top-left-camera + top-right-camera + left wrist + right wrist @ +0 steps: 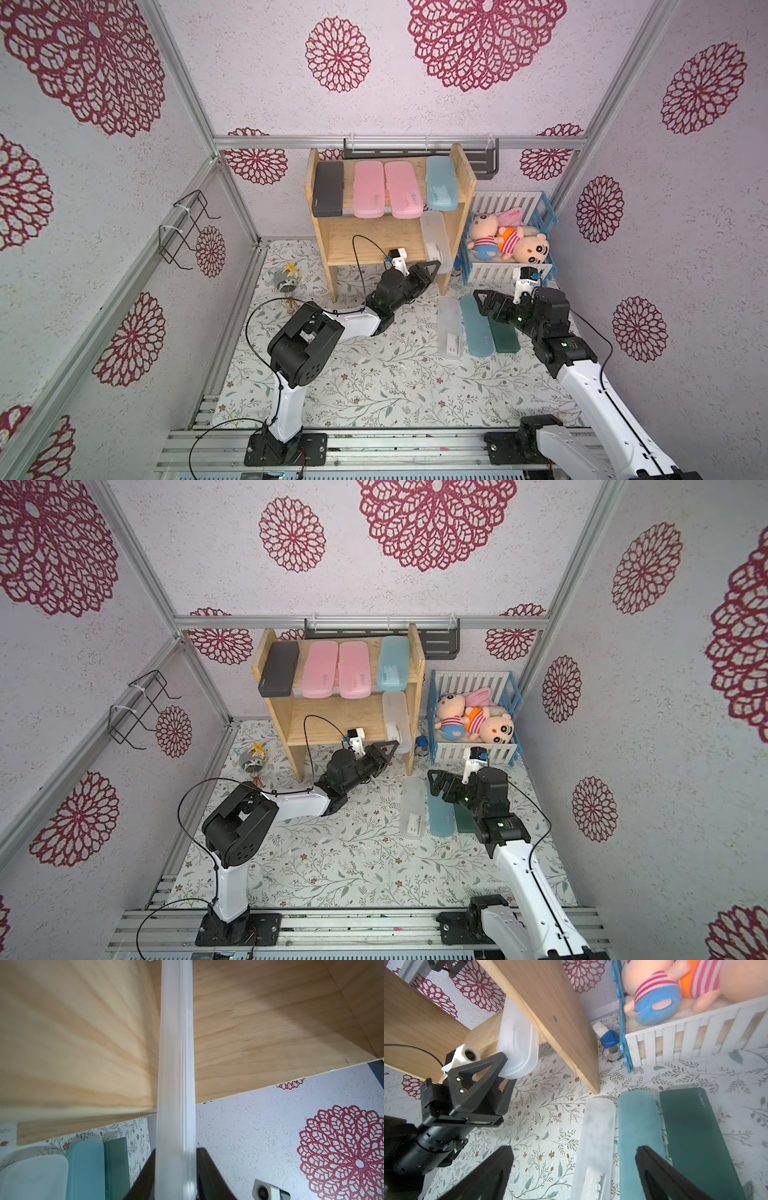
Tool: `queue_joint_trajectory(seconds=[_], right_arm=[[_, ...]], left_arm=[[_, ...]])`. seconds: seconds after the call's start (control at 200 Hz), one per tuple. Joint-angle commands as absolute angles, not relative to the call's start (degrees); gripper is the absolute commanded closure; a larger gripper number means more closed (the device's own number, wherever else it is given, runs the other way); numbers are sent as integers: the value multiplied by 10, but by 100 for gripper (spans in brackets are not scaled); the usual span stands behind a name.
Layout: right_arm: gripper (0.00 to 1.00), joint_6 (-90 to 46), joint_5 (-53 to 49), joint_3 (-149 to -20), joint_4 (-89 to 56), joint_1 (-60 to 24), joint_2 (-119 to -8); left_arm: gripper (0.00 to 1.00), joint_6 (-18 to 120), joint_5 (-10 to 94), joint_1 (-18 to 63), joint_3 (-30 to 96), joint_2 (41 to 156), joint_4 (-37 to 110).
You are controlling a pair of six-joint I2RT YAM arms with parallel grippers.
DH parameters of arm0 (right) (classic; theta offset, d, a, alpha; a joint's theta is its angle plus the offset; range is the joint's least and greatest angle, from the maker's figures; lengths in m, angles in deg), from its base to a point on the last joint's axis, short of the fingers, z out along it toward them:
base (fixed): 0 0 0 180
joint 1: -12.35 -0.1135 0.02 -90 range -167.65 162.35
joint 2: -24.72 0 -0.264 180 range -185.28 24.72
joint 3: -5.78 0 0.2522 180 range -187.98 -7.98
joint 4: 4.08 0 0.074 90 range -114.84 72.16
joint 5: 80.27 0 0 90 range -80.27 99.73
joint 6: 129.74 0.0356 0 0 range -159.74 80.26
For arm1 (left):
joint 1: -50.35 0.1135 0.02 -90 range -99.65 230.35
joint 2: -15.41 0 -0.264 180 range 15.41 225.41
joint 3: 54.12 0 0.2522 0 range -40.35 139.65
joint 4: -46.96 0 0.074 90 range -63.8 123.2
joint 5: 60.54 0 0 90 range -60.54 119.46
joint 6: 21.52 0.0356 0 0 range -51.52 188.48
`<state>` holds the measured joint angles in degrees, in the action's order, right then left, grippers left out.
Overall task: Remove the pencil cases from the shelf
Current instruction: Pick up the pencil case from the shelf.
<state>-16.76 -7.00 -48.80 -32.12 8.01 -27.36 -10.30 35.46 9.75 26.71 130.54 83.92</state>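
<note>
A frosted clear pencil case (176,1064) runs edge-on up the middle, pinched between the left claw's (176,1154) black fingers (207,1167), which seem to press both its faces. Behind it lie the shelf's (259,1032) wooden boards. On the floral counter (135,1140) lie a second frosted case (35,1176), a light blue case (85,1167) and a dark green case (116,1163), side by side.

white walls (270,83), red floral medallions (338,54), leaf-print floor mat (374,382), aluminium rails (291,142)
</note>
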Motion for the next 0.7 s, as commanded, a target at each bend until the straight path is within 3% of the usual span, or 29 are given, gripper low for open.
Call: queue_joint_trajectory(seconds=[0.0,0.275,0.495,0.695], right_arm=[[1,-183,-56,-490,-308,83,-258],[1,-155,-68,-487,-283,70,-238],[1,-127,-32,-501,-273,23,-205],[1,-73,-45,-493,-218,-42,-228]], left_arm=[[98,-93,356,104,237,1295,872],[100,-10,333,102,138,1190,845],[100,109,257,81,43,1049,687],[100,137,204,69,-63,945,651]])
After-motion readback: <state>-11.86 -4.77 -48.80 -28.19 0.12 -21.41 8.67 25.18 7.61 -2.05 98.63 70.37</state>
